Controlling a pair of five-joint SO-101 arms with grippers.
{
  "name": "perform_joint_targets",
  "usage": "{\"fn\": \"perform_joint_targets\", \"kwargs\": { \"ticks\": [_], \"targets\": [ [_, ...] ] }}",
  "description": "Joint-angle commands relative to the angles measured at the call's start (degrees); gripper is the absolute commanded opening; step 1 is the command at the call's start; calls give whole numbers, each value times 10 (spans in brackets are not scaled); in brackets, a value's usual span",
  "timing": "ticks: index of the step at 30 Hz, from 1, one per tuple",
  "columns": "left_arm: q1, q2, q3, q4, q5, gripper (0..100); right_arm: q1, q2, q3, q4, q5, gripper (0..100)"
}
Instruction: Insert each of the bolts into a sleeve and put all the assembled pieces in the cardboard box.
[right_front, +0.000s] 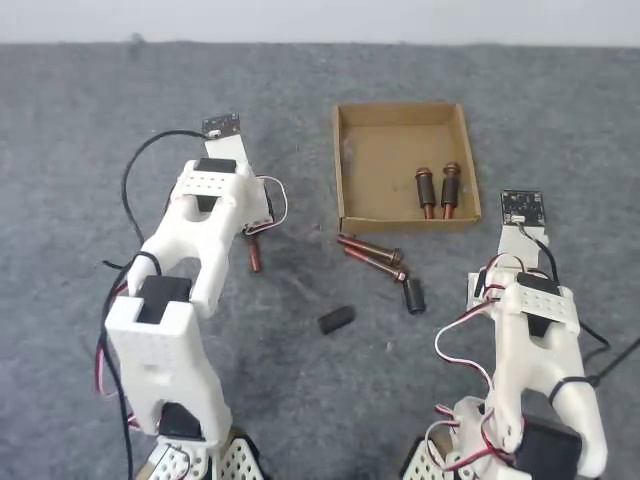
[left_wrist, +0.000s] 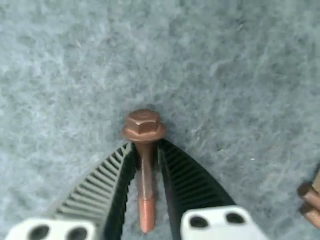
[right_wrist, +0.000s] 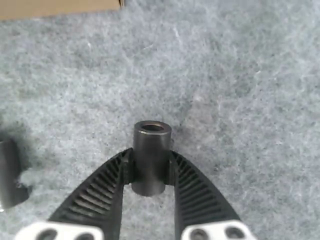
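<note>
- High view, standing at the table: a grey felt table top (right_front: 300, 400) lies under everything. An open brown cardboard box (right_front: 400, 224) sits toward its far side.
- A white printed left arm (right_front: 190, 250) stands well off to the box's left. The matching right arm (right_front: 540, 340) stands on the near side of the box's front right corner.
- Inside the box, near its front wall, two finished pieces lie side by side. Each is a copper bolt pushed through a black sleeve (right_front: 425, 190) (right_front: 450, 186).
- The left gripper (left_wrist: 145, 150) is clenched on the shank of a copper hex-head bolt (left_wrist: 144, 125), out to the left of the box's front left corner. The head juts past the fingertips and the threaded end points back toward the wrist.
- The right gripper (right_wrist: 151, 160) grasps a short black cylindrical sleeve (right_wrist: 152, 145) by its wall, near the box's front edge. Its open bore is in plain sight.
- Two loose copper bolts (right_front: 368, 246) (right_front: 375, 260) lie close together just in front of the box's front wall. One loose black sleeve (right_front: 414, 296) lies a little nearer than they do, and another (right_front: 336, 320) lies farther out from the box.
- What worries me is the mating. The threaded tip faces into the left claw, so bringing it to the bore looks awkward.
- A slightly tilted meeting could jam the bolt at the sleeve's rim, or twist the smooth shank between the ribbed fingers until it drops.
- An arm swinging low past the box front might also scatter the loose bolts.
</note>
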Motion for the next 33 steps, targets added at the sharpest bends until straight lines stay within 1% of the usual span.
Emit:
{"fn": "perform_joint_targets", "kwargs": {
  "ticks": [1, 8, 12, 14, 16, 23, 27, 29, 33],
  "targets": [
    [4, 4, -27, 6, 3, 6, -6, -3, -25, -7, 6, 7],
    [2, -2, -23, 8, -2, 10, -6, -3, -25, -7, 6, 7],
    [3, -33, -7, 20, -67, 9, -7, -3, -25, -7, 6, 7],
    [3, -60, 23, -4, -96, 9, -7, -3, -25, -8, 6, 7],
    [3, -90, 60, -35, -107, 9, -7, -4, -25, -10, 3, 7],
    [4, -205, 209, -161, -111, 10, 8, -32, -45, -6, 6, 7],
    [1, -253, 263, -222, -111, 10, 14, -61, -74, -6, 6, 7],
    [-4, -267, 276, -233, -110, 10, 11, -77, -98, 6, 6, 7],
    [-40, -268, 276, -236, -110, 11, 0, -109, -137, 7, 6, 7]
  ]
}}
